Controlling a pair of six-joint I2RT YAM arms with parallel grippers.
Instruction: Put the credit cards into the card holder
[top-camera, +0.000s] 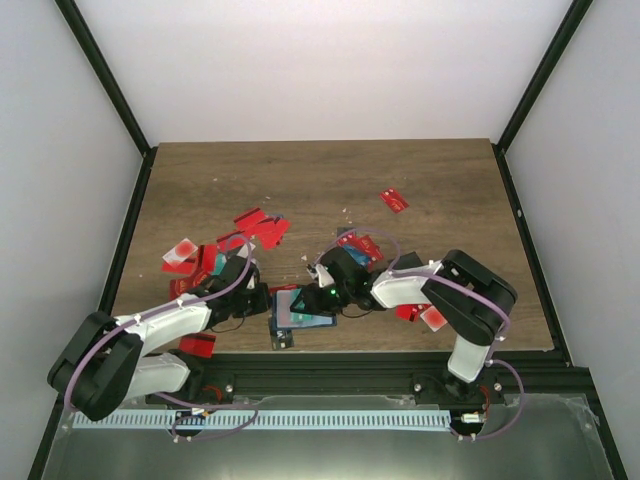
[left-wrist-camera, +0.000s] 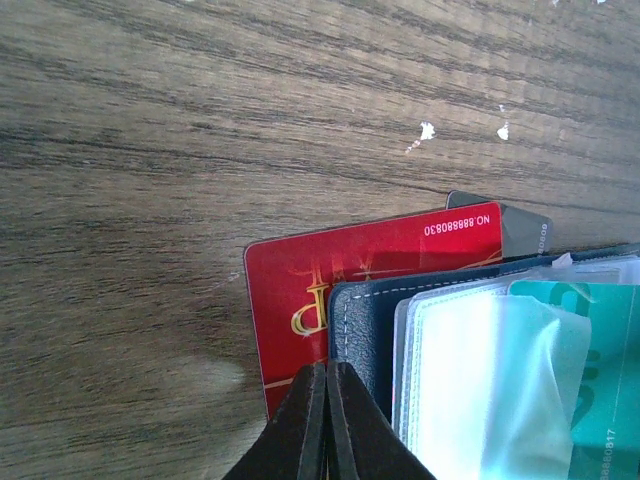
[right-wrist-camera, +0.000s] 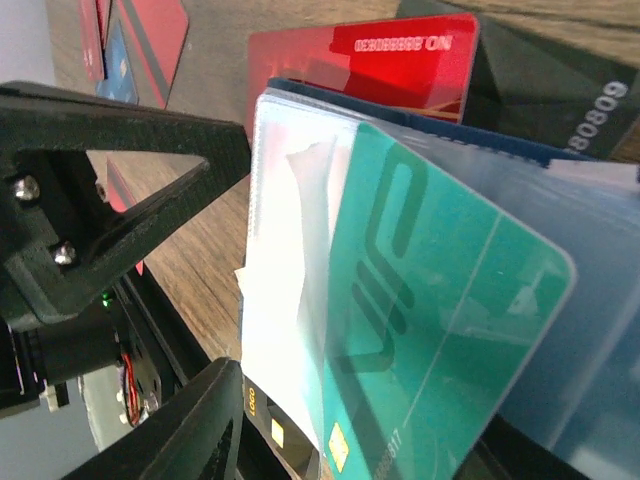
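Observation:
The navy card holder (top-camera: 292, 312) lies open near the front edge, its clear sleeves (left-wrist-camera: 470, 370) fanned up. A teal card (right-wrist-camera: 430, 300) sits partly inside one sleeve, between the spread fingers of my right gripper (right-wrist-camera: 340, 455), which is open; its left finger (right-wrist-camera: 190, 425) stands clear of the card. My left gripper (left-wrist-camera: 327, 400) is shut, its tips resting at the edge of the holder's cover (left-wrist-camera: 365, 320). Under the holder lie a red card (left-wrist-camera: 320, 265) and a dark card (left-wrist-camera: 522, 230). In the top view the left gripper (top-camera: 262, 300) and right gripper (top-camera: 318, 292) flank the holder.
Red cards lie scattered: a pile (top-camera: 260, 228) behind the left arm, more at the left (top-camera: 180, 255), one far right (top-camera: 395, 200), some by the right arm (top-camera: 360, 245). A black card (top-camera: 283, 340) pokes out in front of the holder. The table's front edge is close.

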